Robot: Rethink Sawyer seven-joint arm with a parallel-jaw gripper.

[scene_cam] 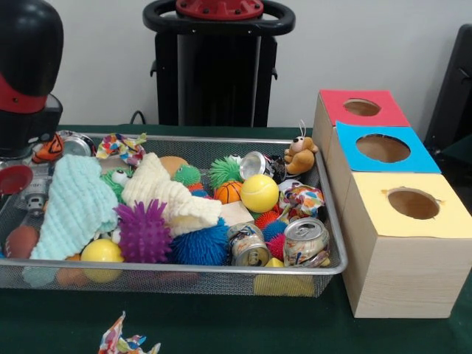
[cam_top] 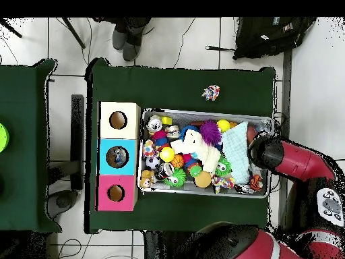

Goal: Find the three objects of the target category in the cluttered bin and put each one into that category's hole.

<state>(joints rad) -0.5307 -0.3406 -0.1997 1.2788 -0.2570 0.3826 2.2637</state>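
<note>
A wire mesh bin (scene_cam: 221, 268) holds a heap of toys, cloths and cans. Crushed cans lie at the front right (scene_cam: 247, 245) (scene_cam: 306, 242), and one lies farther back (scene_cam: 256, 164). A yellow ball (scene_cam: 259, 193), a small basketball (scene_cam: 228, 192) and purple (scene_cam: 143, 232) and blue (scene_cam: 200, 247) spiky balls lie among them. Mint (scene_cam: 74, 206) and cream (scene_cam: 166, 195) cloths cover the left half. Three boxes with round holes stand beside the bin: red (scene_cam: 361, 108), blue (scene_cam: 383, 148), yellow (scene_cam: 413, 203). My gripper (scene_cam: 29, 190) hangs low over the bin's left end, partly outside the front view.
A small teddy (scene_cam: 300, 155) leans in the bin's far right corner. A colourful scrap (scene_cam: 129, 343) lies on the green tablecloth in front of the bin. In the overhead view a person's feet (cam_top: 128, 37) and a black bag (cam_top: 273, 37) are on the floor beyond the table.
</note>
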